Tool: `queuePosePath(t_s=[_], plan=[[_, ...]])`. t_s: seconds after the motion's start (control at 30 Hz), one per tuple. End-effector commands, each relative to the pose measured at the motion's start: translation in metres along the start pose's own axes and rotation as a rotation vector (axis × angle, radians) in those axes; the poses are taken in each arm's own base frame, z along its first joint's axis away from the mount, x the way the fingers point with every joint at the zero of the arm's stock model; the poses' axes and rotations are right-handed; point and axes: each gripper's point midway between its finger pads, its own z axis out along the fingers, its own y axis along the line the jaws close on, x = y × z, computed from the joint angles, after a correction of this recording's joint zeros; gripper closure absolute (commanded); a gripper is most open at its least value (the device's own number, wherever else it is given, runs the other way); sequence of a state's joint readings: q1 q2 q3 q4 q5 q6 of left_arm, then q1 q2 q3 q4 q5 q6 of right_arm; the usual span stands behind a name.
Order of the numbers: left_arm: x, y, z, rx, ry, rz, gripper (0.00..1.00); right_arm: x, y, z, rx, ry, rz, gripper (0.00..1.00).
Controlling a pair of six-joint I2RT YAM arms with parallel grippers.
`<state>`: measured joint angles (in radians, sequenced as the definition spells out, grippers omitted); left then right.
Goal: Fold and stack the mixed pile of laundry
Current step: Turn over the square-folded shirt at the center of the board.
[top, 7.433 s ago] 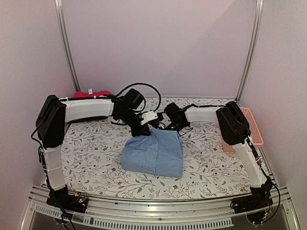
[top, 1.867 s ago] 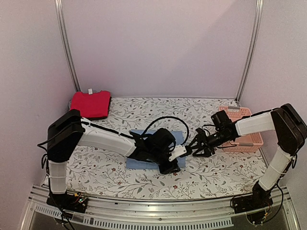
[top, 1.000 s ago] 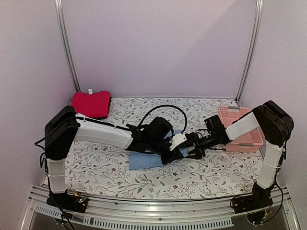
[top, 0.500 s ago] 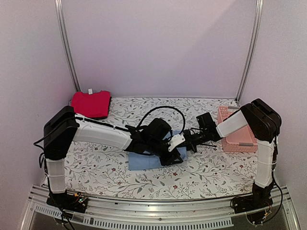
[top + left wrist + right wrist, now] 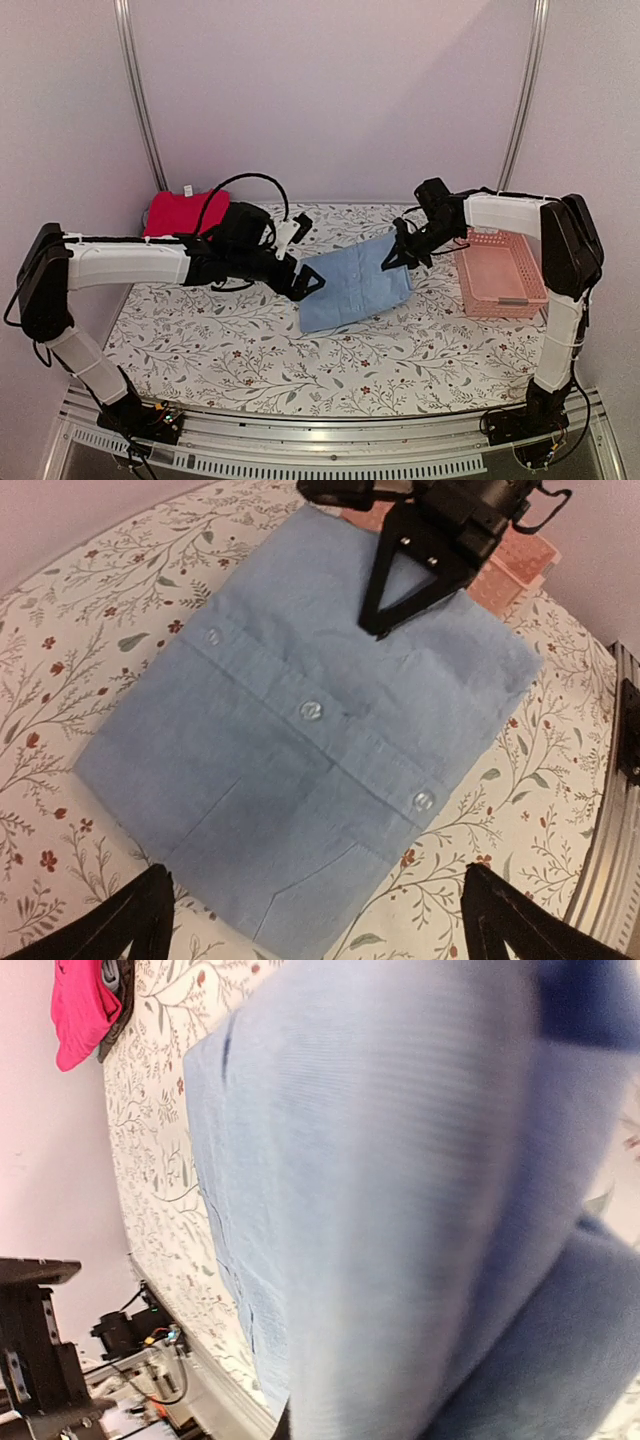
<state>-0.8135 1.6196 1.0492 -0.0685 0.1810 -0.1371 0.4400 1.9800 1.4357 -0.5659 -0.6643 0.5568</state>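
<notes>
The light blue shirt (image 5: 352, 285) lies folded on the floral tablecloth, its button placket (image 5: 312, 710) facing up. My right gripper (image 5: 396, 256) is shut on the shirt's far right edge, which is raised a little. Its black fingers (image 5: 425, 555) show at the top of the left wrist view. In the right wrist view the blue cloth (image 5: 400, 1210) fills the frame and hides the jaws. My left gripper (image 5: 305, 255) stands wide open just left of the shirt, holding nothing, its fingertips (image 5: 140, 920) apart from the cloth. The red garment (image 5: 186, 213) lies folded at the back left.
A pink slatted basket (image 5: 500, 272) stands at the right edge, just right of the right gripper. The floral tablecloth (image 5: 200, 330) covers the table. The back wall and metal frame posts (image 5: 140, 100) bound the space. The right arm reaches in over the basket.
The left gripper opened, let go of the blue shirt and drew back left. The right gripper closed on the shirt's edge and pulled it toward the back right.
</notes>
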Motion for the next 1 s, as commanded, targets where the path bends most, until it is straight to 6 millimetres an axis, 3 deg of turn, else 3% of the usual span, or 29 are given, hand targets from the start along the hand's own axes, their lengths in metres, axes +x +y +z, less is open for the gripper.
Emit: queuePosePath(t_s=[0.0, 0.17, 0.23, 0.33, 0.4, 0.5, 0.6, 0.63, 0.77, 0.97], plan=[[0.019, 0.024, -0.015, -0.060, 0.026, -0.106, 0.00, -0.015, -0.014, -0.078, 0.306, -0.055, -0.207, 1.00], [0.027, 0.035, -0.025, -0.099, 0.023, -0.131, 0.00, -0.058, -0.024, -0.158, 0.693, -0.212, -0.339, 1.00], [0.027, 0.039, -0.027, -0.110, 0.019, -0.146, 0.00, -0.074, -0.015, -0.186, 0.773, -0.296, -0.359, 1.00], [0.029, 0.045, -0.031, -0.131, 0.019, -0.163, 0.00, -0.093, -0.001, -0.214, 0.855, -0.387, -0.384, 1.00], [0.031, 0.051, -0.034, -0.156, 0.024, -0.170, 0.00, -0.100, 0.008, -0.219, 0.917, -0.412, -0.424, 1.00], [0.033, 0.062, -0.040, -0.195, 0.019, -0.192, 0.00, -0.099, 0.015, -0.183, 0.973, -0.352, -0.532, 1.00], [0.036, 0.073, -0.046, -0.227, 0.015, -0.228, 0.00, -0.084, 0.025, -0.121, 0.976, -0.243, -0.636, 1.00], [0.036, 0.078, -0.049, -0.236, 0.011, -0.245, 0.00, -0.073, 0.027, -0.089, 0.969, -0.185, -0.677, 1.00], [0.040, 0.094, -0.061, -0.260, -0.011, -0.327, 0.00, -0.032, 0.028, 0.002, 0.930, -0.014, -0.787, 1.00], [0.050, 0.113, -0.082, -0.244, -0.077, -0.483, 0.00, 0.042, 0.048, 0.097, 0.798, 0.173, -0.959, 1.00]])
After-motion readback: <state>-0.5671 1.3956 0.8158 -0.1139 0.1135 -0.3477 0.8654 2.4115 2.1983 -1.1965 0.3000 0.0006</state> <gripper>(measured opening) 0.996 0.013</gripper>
